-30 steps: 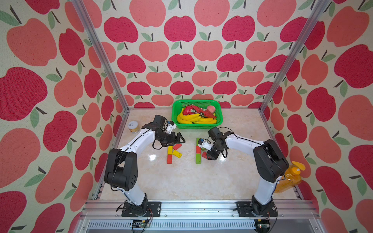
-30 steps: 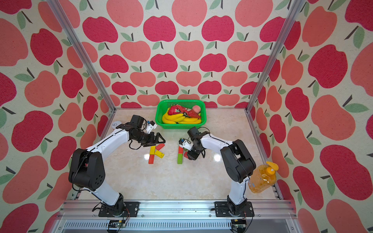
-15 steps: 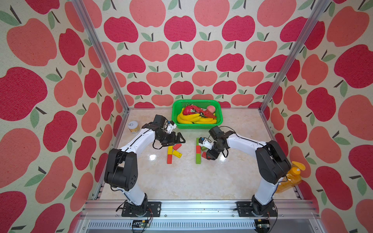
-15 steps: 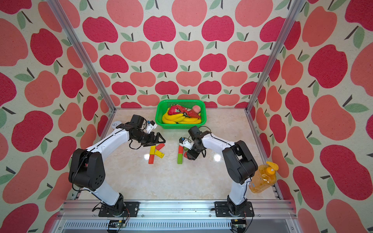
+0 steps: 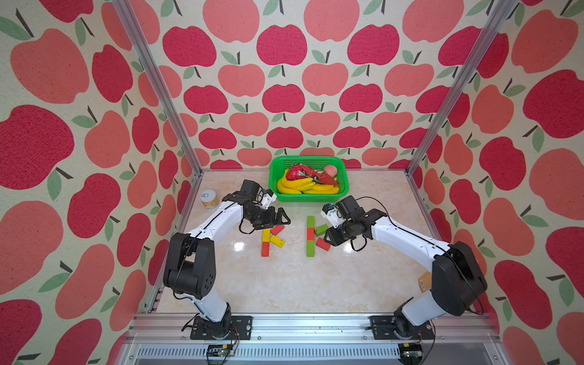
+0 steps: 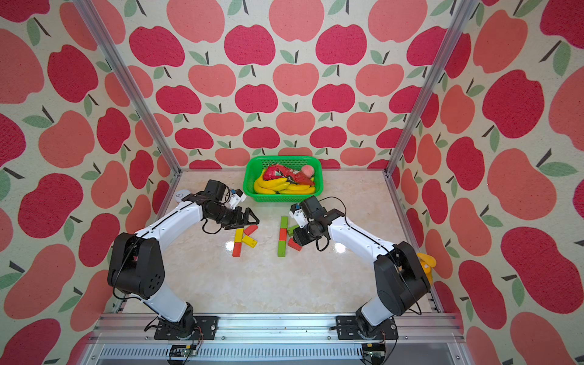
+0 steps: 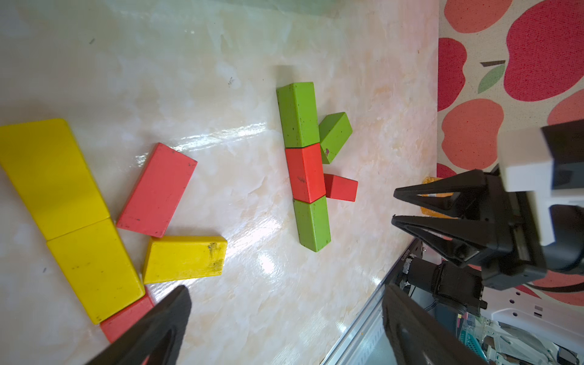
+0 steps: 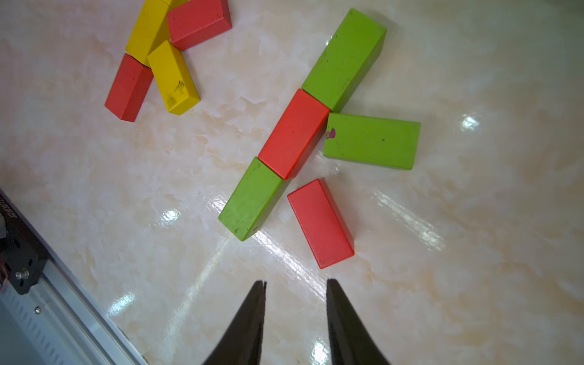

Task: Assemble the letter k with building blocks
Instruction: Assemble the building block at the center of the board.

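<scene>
Two groups of building blocks lie on the marble floor. The left group is a yellow-and-red column with a red diagonal and a yellow diagonal. The right group is a green-red-green column with a green diagonal. A red block lies just apart from that column's lower green block. My left gripper stands wide open and empty above the left group's top. My right gripper hovers right behind the red block, its jaws a narrow gap apart with only floor between.
A green basket of toy bananas and other toys stands at the back middle. A small jar sits by the left wall. An orange bottle stands in the front right corner. The metal front rail runs well in front of the blocks.
The right wrist has risen and turned, beside the red block. The left arm and all blocks stay where they were.
</scene>
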`<state>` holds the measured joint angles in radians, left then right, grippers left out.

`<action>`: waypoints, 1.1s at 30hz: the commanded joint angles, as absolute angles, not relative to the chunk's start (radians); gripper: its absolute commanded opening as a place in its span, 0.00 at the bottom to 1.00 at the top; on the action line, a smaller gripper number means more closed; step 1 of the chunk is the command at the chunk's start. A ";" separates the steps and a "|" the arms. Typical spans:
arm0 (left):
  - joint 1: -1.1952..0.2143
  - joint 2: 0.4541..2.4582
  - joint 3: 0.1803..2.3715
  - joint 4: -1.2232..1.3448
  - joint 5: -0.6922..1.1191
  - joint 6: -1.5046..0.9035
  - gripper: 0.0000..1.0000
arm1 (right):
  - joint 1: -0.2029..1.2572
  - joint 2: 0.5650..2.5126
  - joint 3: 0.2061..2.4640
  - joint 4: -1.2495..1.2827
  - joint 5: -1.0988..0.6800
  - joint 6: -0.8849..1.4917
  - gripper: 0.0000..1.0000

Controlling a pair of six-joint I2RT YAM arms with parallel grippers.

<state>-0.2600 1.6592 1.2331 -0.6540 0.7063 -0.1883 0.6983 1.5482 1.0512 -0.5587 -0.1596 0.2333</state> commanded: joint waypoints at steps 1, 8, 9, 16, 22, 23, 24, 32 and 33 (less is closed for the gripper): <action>-0.265 1.677 1.224 -0.665 0.726 -0.164 0.98 | 0.781 1.492 0.968 -0.528 -0.057 0.619 0.25; -0.267 1.674 1.223 -0.657 0.742 -0.168 0.98 | 0.877 1.570 0.938 -0.545 0.077 0.798 0.32; -0.268 1.671 1.221 -0.657 0.740 -0.167 0.98 | 0.880 1.589 0.953 -0.561 0.098 0.795 0.34; -0.275 1.658 1.215 -0.661 0.727 -0.163 0.98 | 0.863 1.645 0.986 -0.568 0.205 0.745 0.39; -0.276 1.669 1.223 -0.669 0.729 -0.160 0.98 | 0.834 1.671 0.973 -0.488 0.185 0.697 0.39; -0.277 1.669 1.224 -0.670 0.727 -0.160 0.98 | 0.833 1.676 0.974 -0.478 0.176 0.694 0.39; -0.276 1.669 1.225 -0.671 0.727 -0.161 0.98 | 0.833 1.682 0.974 -0.469 0.166 0.687 0.39; -0.279 1.674 1.227 -0.673 0.723 -0.160 0.98 | 0.829 1.708 0.984 -0.439 0.149 0.671 0.40; -0.278 1.674 1.227 -0.673 0.723 -0.159 0.98 | 0.828 1.713 0.986 -0.437 0.144 0.669 0.40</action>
<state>-0.2733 1.6596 1.2293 -0.6537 0.7193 -0.1875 0.8345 1.6875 0.9649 -0.4473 0.1585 0.6918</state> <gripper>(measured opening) 0.978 0.394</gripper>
